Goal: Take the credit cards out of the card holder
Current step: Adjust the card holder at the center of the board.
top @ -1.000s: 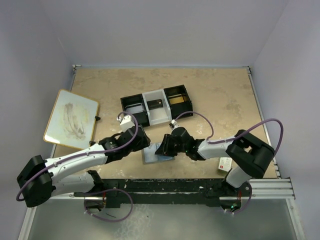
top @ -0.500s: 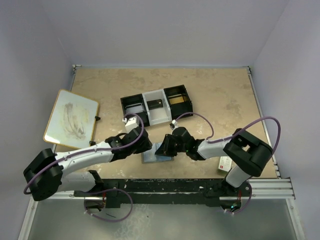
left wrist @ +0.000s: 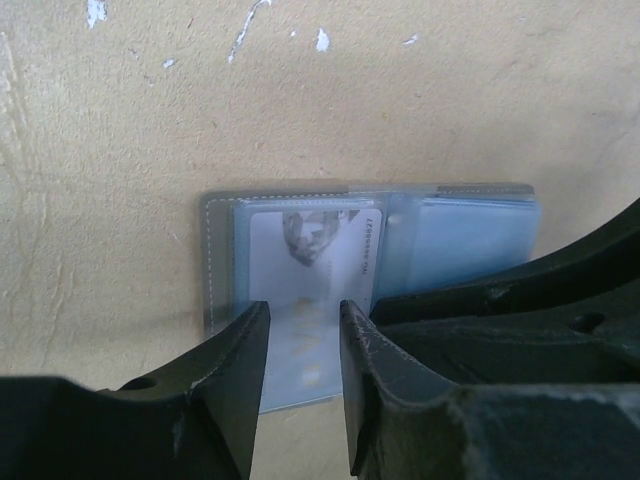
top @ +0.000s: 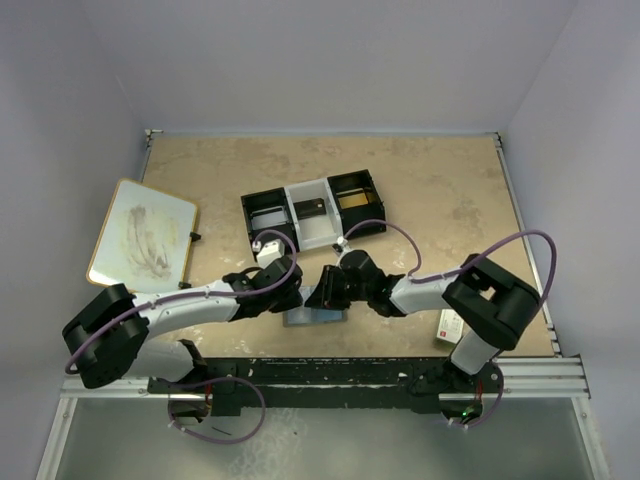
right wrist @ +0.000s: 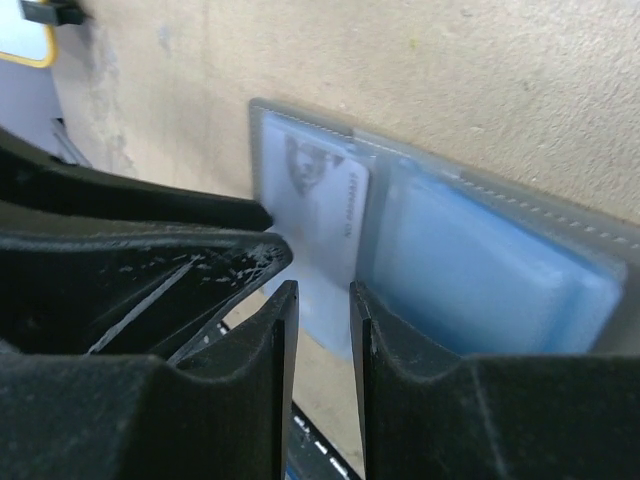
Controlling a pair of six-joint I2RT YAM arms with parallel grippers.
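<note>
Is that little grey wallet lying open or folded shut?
Open. The card holder lies spread flat on the table, both panels side by side, with a white card lying inside the pocket of one.

No text can be read with certainty. The pale card [left wrist: 312,262] inside the card holder [left wrist: 470,235] carries one line of small dark print along its right edge, beside a dark emblem, but it is too blurred. The small box [top: 450,325] on the desk [top: 440,190] shows red marks, too small to read.
</note>
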